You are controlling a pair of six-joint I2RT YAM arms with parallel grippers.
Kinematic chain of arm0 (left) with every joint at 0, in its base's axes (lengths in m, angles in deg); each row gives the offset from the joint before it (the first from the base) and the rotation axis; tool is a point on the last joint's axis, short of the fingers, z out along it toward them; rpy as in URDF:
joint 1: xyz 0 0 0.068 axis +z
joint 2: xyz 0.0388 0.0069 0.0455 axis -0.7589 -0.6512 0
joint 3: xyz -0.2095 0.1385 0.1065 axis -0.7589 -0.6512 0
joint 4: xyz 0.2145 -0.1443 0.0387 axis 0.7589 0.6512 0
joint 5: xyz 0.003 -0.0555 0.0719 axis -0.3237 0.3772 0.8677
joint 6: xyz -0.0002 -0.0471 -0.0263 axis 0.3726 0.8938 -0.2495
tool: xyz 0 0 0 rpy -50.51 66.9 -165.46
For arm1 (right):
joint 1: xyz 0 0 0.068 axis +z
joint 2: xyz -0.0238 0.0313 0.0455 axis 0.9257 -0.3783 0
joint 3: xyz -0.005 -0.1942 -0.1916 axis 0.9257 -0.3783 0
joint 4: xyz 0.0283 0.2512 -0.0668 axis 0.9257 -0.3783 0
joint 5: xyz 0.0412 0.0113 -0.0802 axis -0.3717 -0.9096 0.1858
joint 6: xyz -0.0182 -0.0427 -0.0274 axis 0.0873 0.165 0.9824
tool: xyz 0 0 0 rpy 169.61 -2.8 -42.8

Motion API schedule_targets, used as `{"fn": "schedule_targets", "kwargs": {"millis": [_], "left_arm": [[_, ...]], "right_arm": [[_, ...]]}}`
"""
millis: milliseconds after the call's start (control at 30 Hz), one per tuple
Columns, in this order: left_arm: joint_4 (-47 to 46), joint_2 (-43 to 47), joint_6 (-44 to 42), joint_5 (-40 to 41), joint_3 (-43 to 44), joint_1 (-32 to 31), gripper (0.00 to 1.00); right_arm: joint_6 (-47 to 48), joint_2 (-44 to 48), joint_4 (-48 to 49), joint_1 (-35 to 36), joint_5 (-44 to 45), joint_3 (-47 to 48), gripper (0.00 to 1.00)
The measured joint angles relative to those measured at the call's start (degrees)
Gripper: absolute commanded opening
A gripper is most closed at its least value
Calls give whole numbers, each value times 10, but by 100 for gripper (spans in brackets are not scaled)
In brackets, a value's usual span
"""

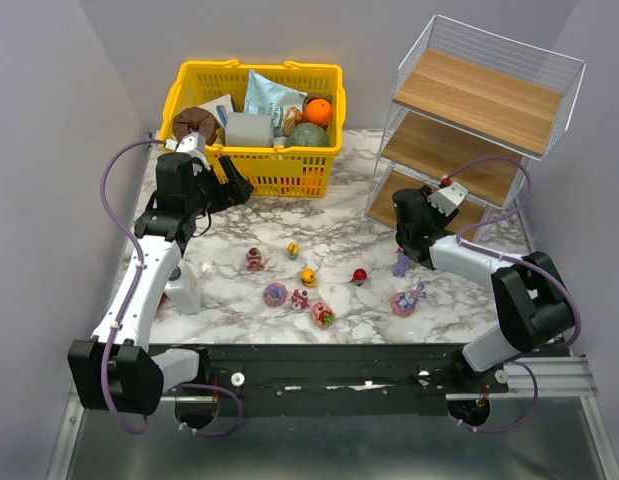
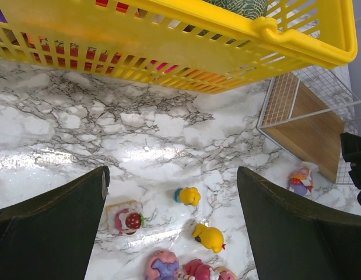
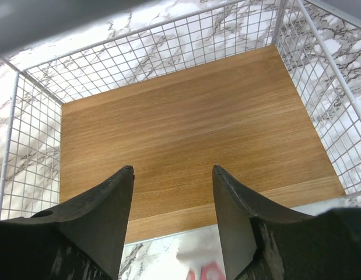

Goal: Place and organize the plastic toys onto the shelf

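Note:
Several small plastic toys lie on the marble table: a pink one [image 1: 255, 260], a yellow duck [image 1: 309, 277], a red one [image 1: 360, 275], a pink-and-purple one [image 1: 407, 300] and a purple one [image 1: 401, 263]. The shelf [image 1: 479, 95] stands at the back right with bare boards. My right gripper [image 1: 404, 228] is open at its lowest tier, jaws [image 3: 173, 172] apart over the wooden board [image 3: 186, 105]. A blurred red shape [image 3: 206, 273] shows low between the fingers. My left gripper [image 1: 239, 190] is wide open [image 2: 172, 175] in front of the basket, above a strawberry toy [image 2: 126, 220] and the duck [image 2: 209, 237].
A yellow basket [image 1: 189, 85] full of groceries stands at the back left, close to my left gripper. A white bottle [image 1: 184, 290] stands beside the left arm. The shelf's wire side [image 2: 282, 99] and another toy [image 2: 301, 181] show at the right of the left wrist view.

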Motion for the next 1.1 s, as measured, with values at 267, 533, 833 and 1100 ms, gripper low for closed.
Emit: {"fn": "schedule_targets", "kwargs": {"millis": [267, 533, 833, 1100], "left_arm": [[2, 0, 0, -5, 0, 0, 99], [-7, 0, 0, -23, -19, -12, 99], [-45, -1, -7, -48, -32, -103, 99], [-88, -19, -15, -73, -32, -182, 99]], "right_arm": [[-15, 26, -84, 0, -38, 17, 76], [-37, 117, -216, 1, -205, 9, 78], [-88, 131, -326, 4, -309, -36, 72], [-101, 69, -335, 4, -333, -33, 66]]}}
